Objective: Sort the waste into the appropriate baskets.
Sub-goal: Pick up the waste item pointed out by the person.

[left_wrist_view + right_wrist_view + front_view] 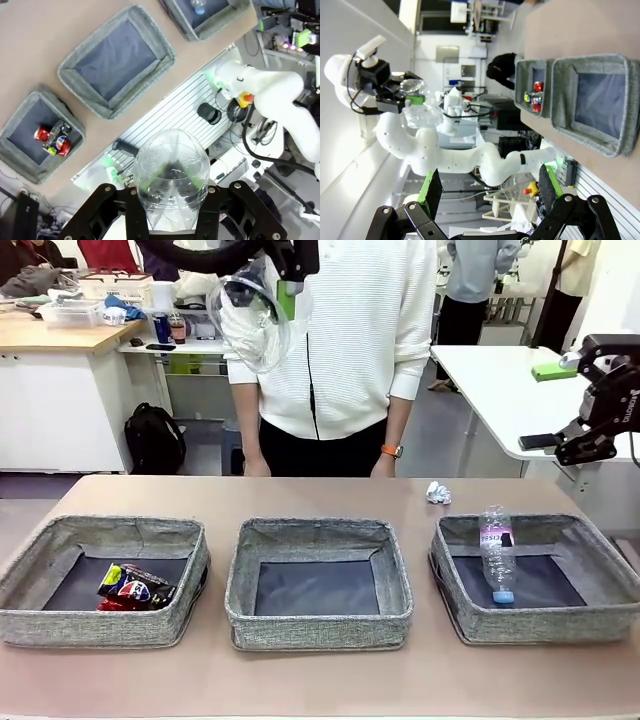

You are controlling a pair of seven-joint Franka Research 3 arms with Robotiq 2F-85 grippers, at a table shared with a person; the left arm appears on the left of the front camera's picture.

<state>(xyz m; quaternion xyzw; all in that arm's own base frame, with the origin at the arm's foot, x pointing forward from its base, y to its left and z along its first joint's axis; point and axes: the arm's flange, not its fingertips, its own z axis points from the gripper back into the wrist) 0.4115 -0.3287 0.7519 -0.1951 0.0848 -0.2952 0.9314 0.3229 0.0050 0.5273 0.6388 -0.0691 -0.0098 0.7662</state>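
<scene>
Baskets [318, 630] line the table [300, 495]: cans [133, 588] in the left, bottle [496, 552] in the right. Left hand [172, 192], raised high, clamps the cup [172, 155]; right hand [487, 192] gapes empty. A wad [438, 492] lies beyond.

Bright even indoor light, soft shadows, wrist views edge-warped

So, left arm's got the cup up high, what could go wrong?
1. The cup is light and held high above the table; released there, it may drift or bounce out of a bin.
2. The bottle lies in the right bin, far over from the cup; a long carry in that pinch could slip.
</scene>
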